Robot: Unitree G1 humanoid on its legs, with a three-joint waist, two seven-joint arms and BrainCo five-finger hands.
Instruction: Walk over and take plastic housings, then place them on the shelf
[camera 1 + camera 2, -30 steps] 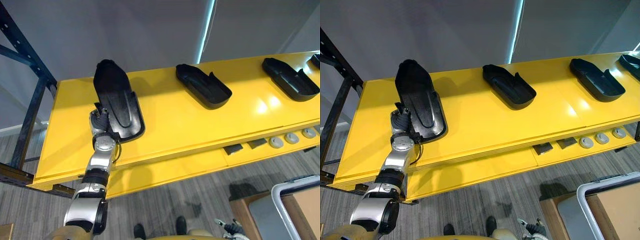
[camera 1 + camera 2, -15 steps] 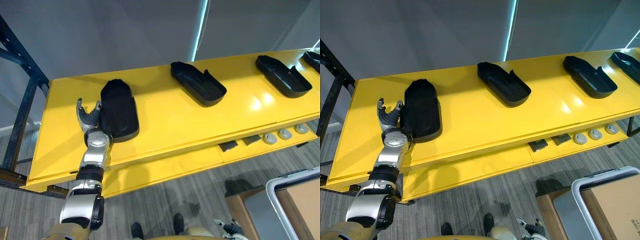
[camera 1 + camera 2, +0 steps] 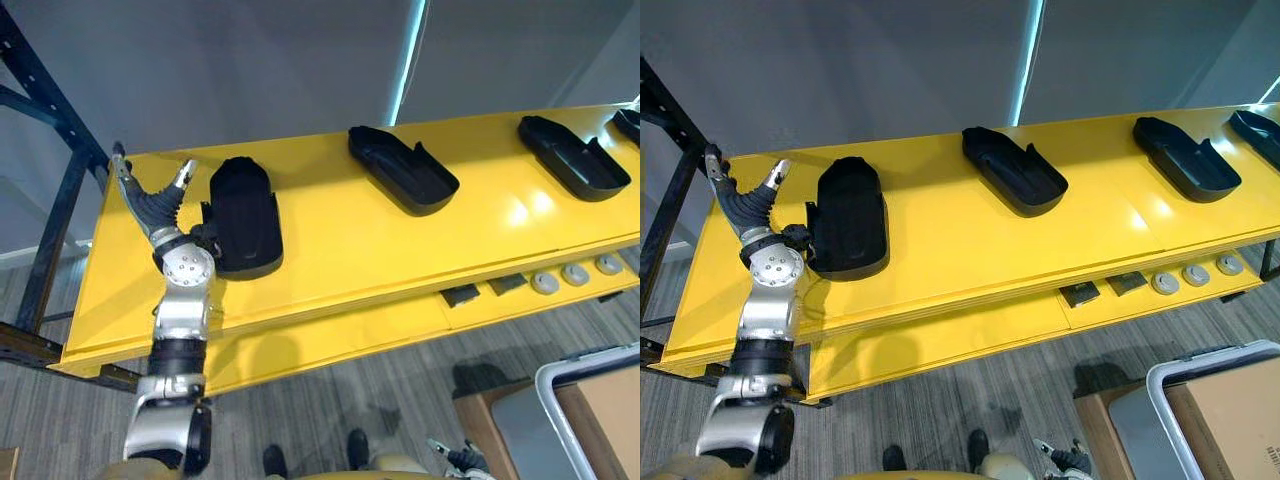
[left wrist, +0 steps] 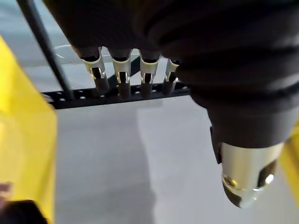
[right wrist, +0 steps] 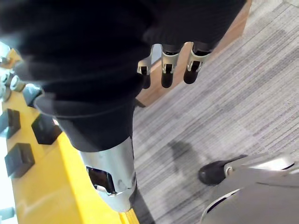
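Here the left hand rises at the frame's left, fingers and thumb spread wide, holding nothing. The black plastic housing lies on the yellow shelf just right of it; contact with the wrist is hard to judge. The right hand hangs relaxed. Another housing is cut off at the right edge.

Shelf — glossy, housings — matt black plastic
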